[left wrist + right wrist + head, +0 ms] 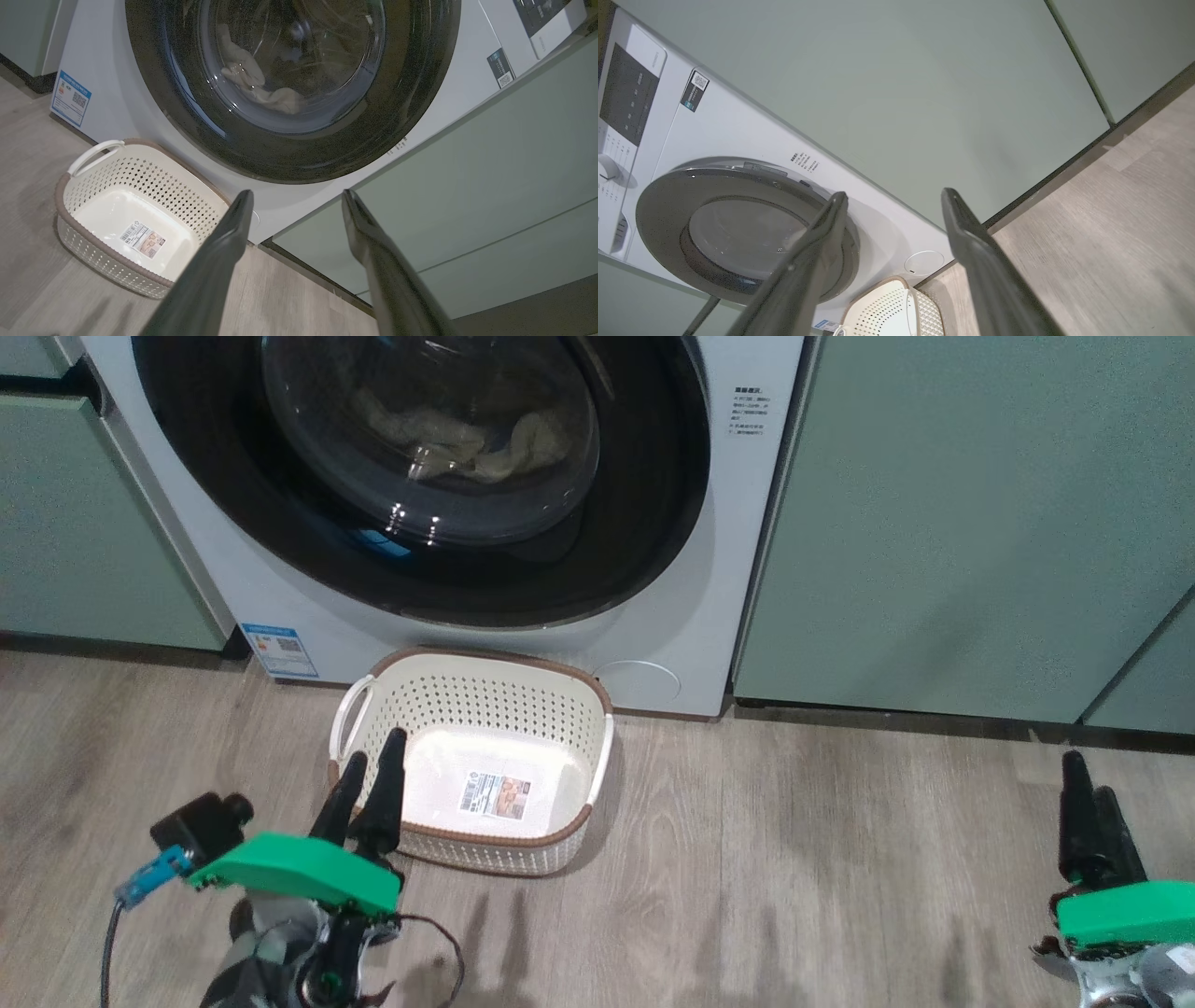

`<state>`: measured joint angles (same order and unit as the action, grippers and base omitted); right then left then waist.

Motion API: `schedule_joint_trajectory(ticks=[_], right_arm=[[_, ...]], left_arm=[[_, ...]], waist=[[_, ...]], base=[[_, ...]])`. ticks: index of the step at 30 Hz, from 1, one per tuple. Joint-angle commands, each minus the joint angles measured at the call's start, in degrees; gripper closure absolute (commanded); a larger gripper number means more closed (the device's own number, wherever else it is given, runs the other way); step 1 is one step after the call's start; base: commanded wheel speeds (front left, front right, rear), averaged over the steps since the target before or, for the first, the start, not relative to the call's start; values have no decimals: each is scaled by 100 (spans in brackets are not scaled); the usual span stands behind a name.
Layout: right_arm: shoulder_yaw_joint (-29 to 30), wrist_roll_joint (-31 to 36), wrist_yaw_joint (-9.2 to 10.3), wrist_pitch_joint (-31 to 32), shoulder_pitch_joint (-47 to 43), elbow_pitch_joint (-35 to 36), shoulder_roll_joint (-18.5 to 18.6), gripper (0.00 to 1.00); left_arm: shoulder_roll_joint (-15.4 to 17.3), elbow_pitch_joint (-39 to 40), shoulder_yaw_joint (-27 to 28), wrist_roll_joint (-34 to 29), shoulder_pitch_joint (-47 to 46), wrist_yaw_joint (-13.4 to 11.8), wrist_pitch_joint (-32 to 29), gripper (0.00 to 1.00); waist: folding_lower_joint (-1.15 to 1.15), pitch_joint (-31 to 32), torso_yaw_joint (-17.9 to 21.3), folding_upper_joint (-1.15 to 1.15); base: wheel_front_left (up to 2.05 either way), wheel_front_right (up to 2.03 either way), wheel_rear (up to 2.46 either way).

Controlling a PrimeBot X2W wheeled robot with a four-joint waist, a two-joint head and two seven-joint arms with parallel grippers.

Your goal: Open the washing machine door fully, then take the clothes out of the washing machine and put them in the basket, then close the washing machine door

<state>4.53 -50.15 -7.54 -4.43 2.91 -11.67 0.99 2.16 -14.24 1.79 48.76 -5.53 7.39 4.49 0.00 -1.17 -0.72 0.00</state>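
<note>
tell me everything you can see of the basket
The basket is a small rounded-rectangle tub of cream plastic, its walls perforated, with a brown rim and a white loop handle at each short end. It stands upright and empty on the wood-look floor, close in front of the washing machine; whether they touch is unclear. A printed label sits on its solid bottom.

White washing machine (747,569), black-rimmed door (644,523), cream perforated basket (485,695), sage-green cabinets (980,523).

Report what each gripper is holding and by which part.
Nothing is held: the left gripper and the right gripper both stand open and empty.
</note>
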Motion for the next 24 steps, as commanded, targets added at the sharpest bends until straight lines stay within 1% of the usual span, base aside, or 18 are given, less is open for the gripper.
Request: schedule_joint_trajectory(ticks=[1, 10, 17, 18, 24], right_arm=[[-98, 312, 3, -85, 397, 273, 109, 0], [-192, 1312, 3, -238, 448, 344, 122, 0], [-239, 1977, 4, -356, 511, 402, 131, 0], [-239, 1977, 4, -356, 511, 402, 131, 0], [-278, 2560, 4, -457, 589, 459, 140, 0]], left_arm=[[69, 246, 135, -296, -406, 5, 82, 0], [65, 266, 149, -1142, -510, -40, 234, 0], [146, 277, -11, -1932, -608, -185, 352, 0], [146, 277, -11, -1932, -608, -185, 352, 0], [231, 309, -139, -2428, -715, -330, 453, 0]], waist=[[0, -1, 0, 0], [0, -2, -6, 0], [0, -12, -10, 0], [0, -12, -10, 0], [0, -6, -11, 0]], base=[[0, 0, 0], [0, 0, 0], [0, 0, 0], [0, 0, 0], [0, 0, 0]])
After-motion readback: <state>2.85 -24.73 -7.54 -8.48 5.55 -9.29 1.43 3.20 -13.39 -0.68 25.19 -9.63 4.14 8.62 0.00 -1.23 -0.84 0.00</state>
